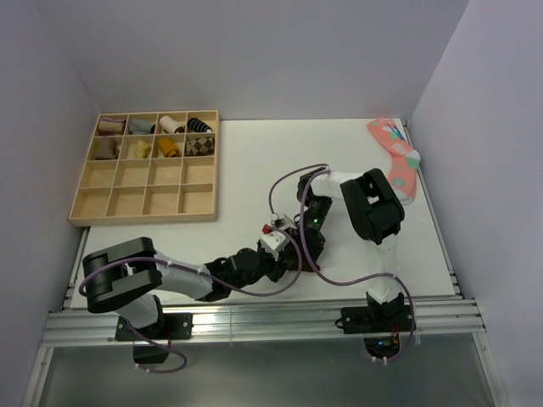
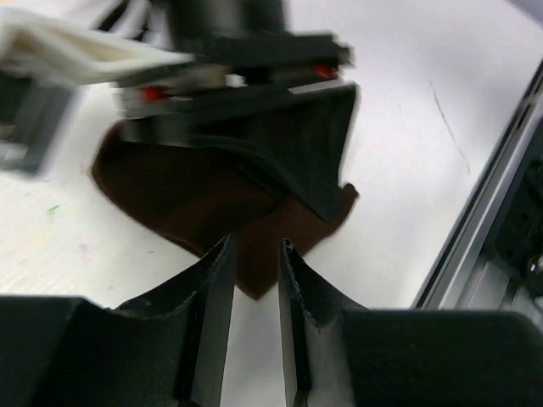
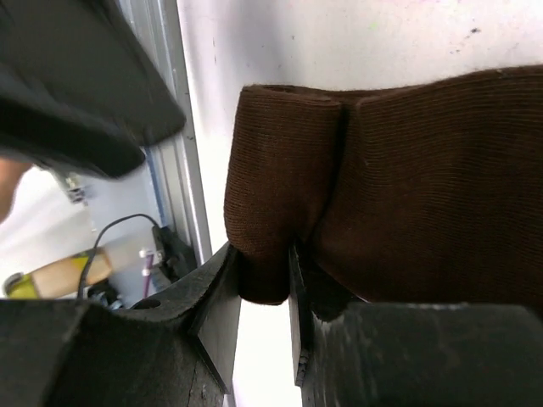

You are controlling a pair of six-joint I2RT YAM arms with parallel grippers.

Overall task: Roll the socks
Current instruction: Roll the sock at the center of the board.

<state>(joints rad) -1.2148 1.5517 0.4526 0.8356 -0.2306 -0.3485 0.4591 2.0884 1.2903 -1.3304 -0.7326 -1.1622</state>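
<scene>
Wrist views show what the overhead view hides: the dark brown sock (image 3: 407, 186) lies on the white worktop (image 2: 407, 170) near its front edge, under the two meeting arms. Right pincer (image 3: 265, 259) is clamped on a fold of it. Left pincer (image 2: 256, 254) stands narrow, its tips empty, in the air short of the sock.

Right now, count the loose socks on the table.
2: pink sock at the far right corner; brown sock near the front edge, in the right gripper. Arms may hide more.
</scene>
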